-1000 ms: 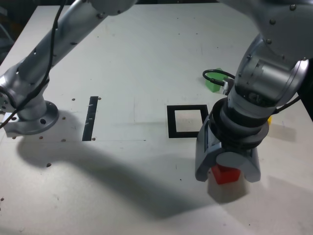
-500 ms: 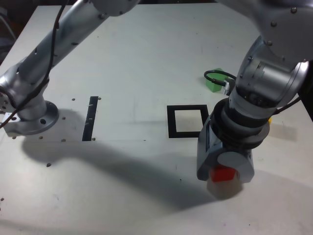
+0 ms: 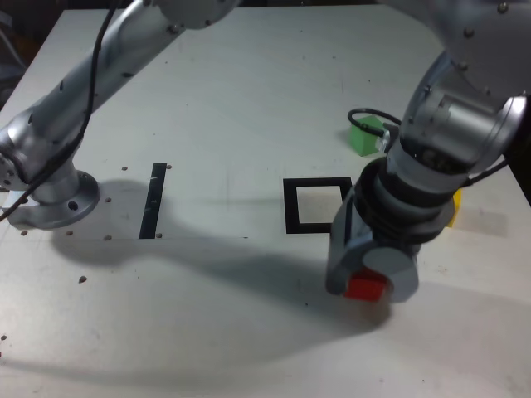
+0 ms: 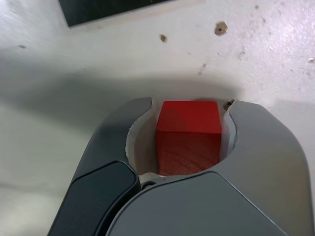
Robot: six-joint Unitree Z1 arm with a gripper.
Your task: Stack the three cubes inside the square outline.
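Red wood shows between my jaws: the red cube [image 4: 188, 137] sits in my pincer [image 3: 369, 282], its grain running across the lit face, its edges crisp and its top a flat matte red. My pincer [image 4: 189, 123] is pinching it, the smooth grey fingers [image 4: 115, 142] curved round it on both sides, one flank tight against a pale inner pad. In the exterior view the red cube [image 3: 363, 287] peeks out under the rounded grey shell of my wrist, clear of its shadow on the table [image 3: 207, 99].

That table is white and scuffed, dotted with small holes and specks. Just beyond my pincer, toward the exterior view's left, lies the square [image 3: 316, 205], a thick black flat frame with a bare white centre; a dark corner of the square [image 4: 103, 10] shows in the wrist view too. It holds nothing.

Farther off past my wrist stands the green cube [image 3: 365, 135], beside a black cable [image 3: 365, 114]. A sliver of the yellow cube [image 3: 453, 207] shows behind my arm. Well apart, to the exterior view's left, is a thin black strip [image 3: 153, 200].
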